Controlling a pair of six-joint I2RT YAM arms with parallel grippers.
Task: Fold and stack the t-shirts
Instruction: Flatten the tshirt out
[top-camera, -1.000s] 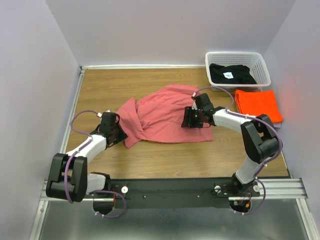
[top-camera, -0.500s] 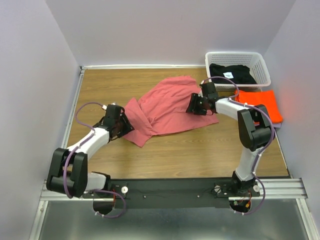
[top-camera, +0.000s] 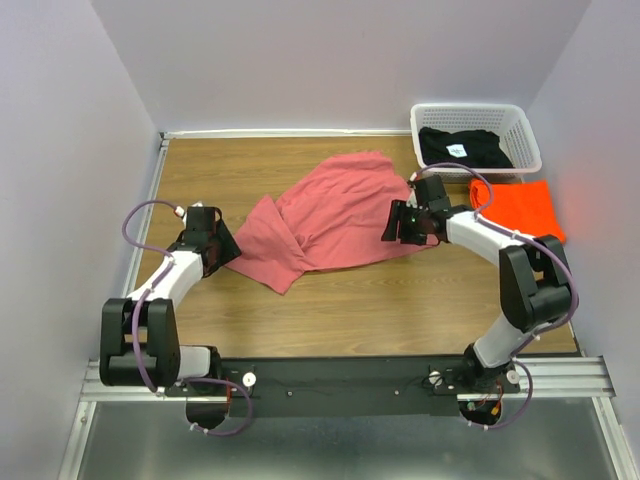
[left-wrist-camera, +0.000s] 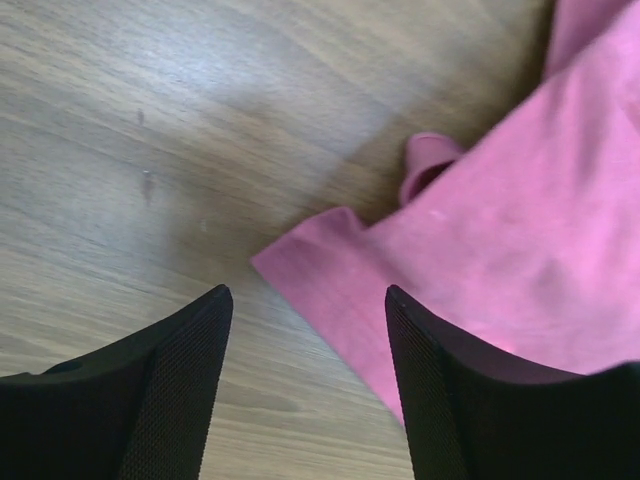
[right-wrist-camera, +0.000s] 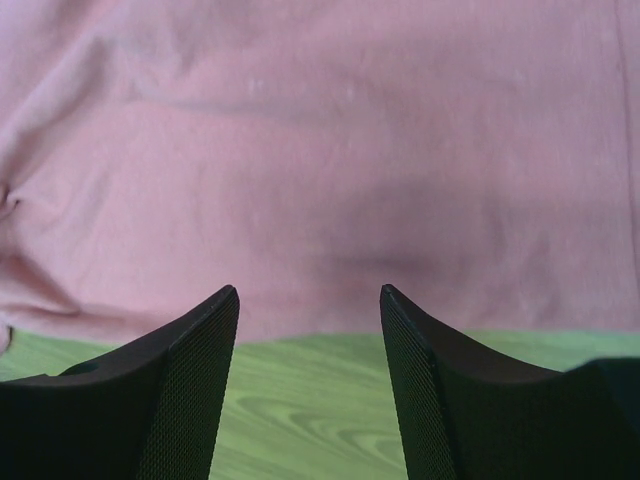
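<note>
wooden table (top-camera: 350, 300) | pink-red t-shirt (top-camera: 330, 215) (crumpled) | orange t-shirt (top-camera: 520, 208) | basket (top-camera: 468, 107)

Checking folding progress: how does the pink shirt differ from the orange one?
The pink-red shirt lies spread and rumpled mid-table; the orange shirt is a neat folded rectangle at the right edge. The pink-red shirt covers far more table than the orange shirt. Both are plain and lie on the table, outside the basket.

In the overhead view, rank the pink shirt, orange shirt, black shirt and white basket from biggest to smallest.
1. pink shirt
2. white basket
3. orange shirt
4. black shirt
The last two look close, so their order is unsure.
</note>
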